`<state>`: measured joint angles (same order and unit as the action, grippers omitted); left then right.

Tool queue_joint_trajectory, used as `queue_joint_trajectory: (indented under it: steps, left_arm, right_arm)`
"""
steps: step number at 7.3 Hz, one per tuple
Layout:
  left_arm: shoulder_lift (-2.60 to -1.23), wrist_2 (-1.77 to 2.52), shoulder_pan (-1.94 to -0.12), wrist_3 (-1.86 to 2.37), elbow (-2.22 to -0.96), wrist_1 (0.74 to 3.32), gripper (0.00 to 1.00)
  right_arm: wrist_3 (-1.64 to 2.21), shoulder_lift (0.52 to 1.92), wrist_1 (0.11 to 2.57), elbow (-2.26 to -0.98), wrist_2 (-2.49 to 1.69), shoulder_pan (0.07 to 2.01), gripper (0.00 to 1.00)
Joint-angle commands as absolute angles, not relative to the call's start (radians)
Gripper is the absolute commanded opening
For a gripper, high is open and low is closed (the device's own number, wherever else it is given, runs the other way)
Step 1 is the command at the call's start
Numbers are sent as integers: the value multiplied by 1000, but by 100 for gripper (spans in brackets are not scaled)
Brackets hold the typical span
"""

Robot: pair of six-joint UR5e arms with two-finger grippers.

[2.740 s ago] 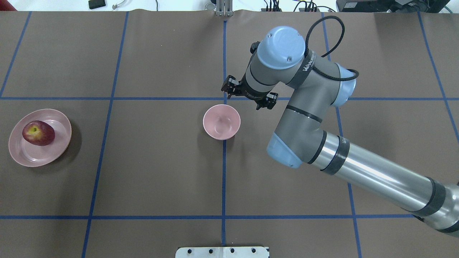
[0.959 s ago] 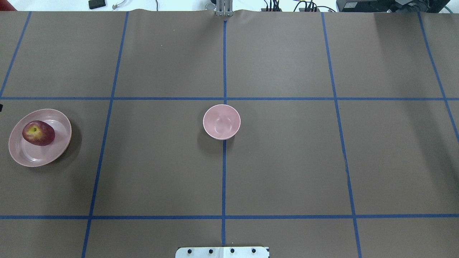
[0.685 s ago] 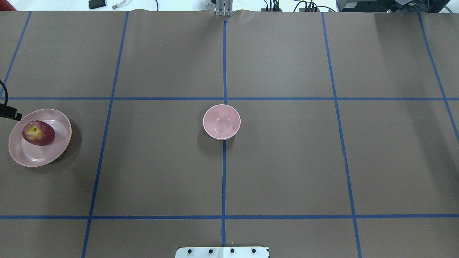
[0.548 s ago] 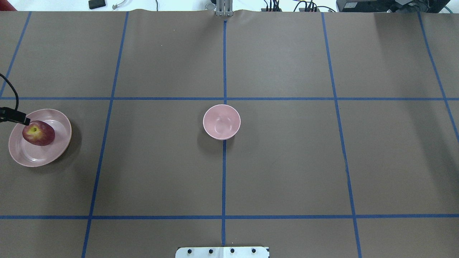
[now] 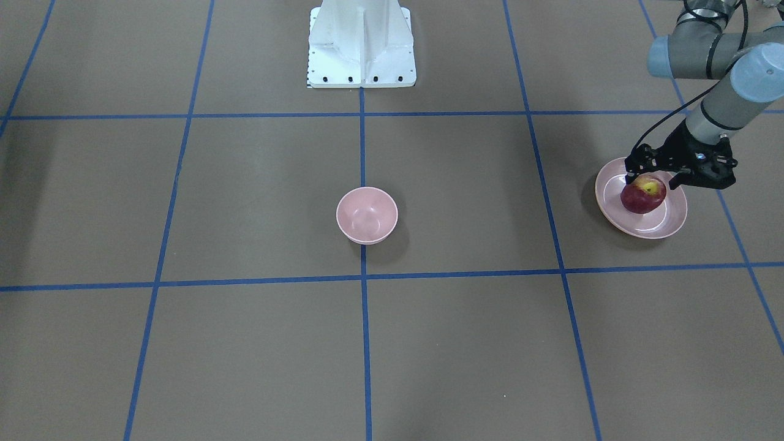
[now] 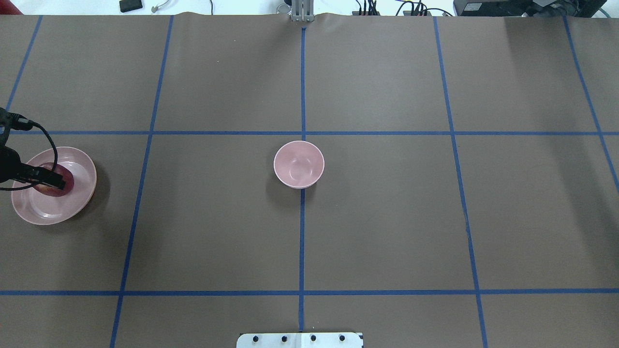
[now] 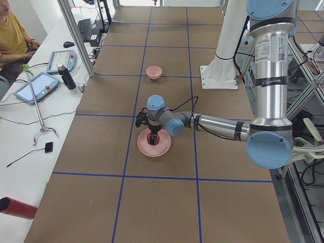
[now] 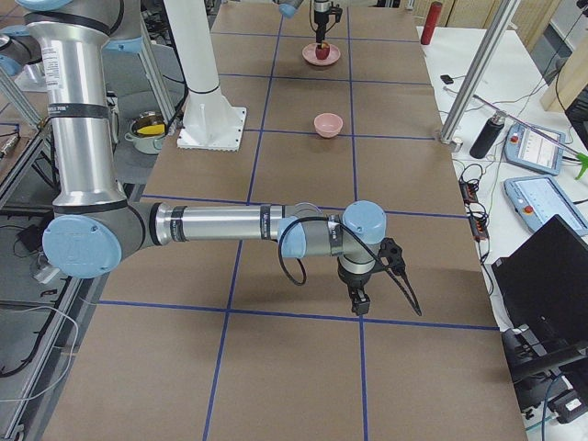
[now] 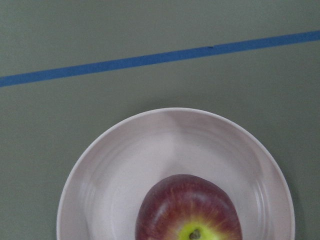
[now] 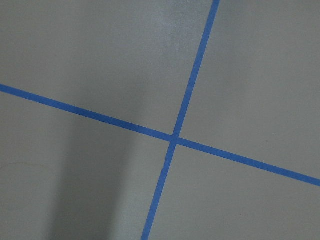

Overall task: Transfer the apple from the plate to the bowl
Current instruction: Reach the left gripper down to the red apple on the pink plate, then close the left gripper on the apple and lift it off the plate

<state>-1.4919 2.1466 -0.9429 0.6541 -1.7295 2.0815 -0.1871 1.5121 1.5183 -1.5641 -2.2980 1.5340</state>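
The dark red apple (image 5: 643,197) lies on the wide pink plate (image 5: 669,225) at the table's left end. My left gripper (image 5: 653,176) hovers just above the apple, open, one finger on each side, not touching it. In the overhead view the gripper (image 6: 44,178) hides most of the apple (image 6: 68,182) on the plate (image 6: 72,209). The left wrist view shows the apple (image 9: 189,212) on the plate (image 9: 125,165). The small pink bowl (image 6: 299,164) stands empty at the table's middle (image 5: 367,214). My right gripper (image 8: 360,301) shows only in the exterior right view, low over the table; I cannot tell whether it is open or shut.
The robot's white pedestal (image 5: 361,43) stands on the near side of the bowl. The plate sits close to the table's left edge. A side table with tablets (image 7: 39,86) and a seated operator runs along the far side. Blue tape lines cross the brown surface.
The right arm swung away from beside the bowl and out of the overhead view. The left gripper came in from the left edge and moved over the apple. Apple, plate and bowl have not moved.
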Motion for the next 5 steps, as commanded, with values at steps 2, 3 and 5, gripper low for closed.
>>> queue_joint_trajectory:
  steps: [2, 3, 5]
  left_arm:
    - [-1549, 2140, -919, 669, -1662, 2083, 98]
    - [-1572, 2140, -919, 666, -1639, 2083, 98]
    - [-1572, 2138, -919, 663, -1637, 2083, 78]
  right_arm:
    - [-178, 1511, 1517, -1563, -2299, 1534, 100]
    - [-176, 1511, 1517, -1565, -2299, 1534, 100]
    - [-175, 1511, 1517, -1565, -2301, 1534, 100]
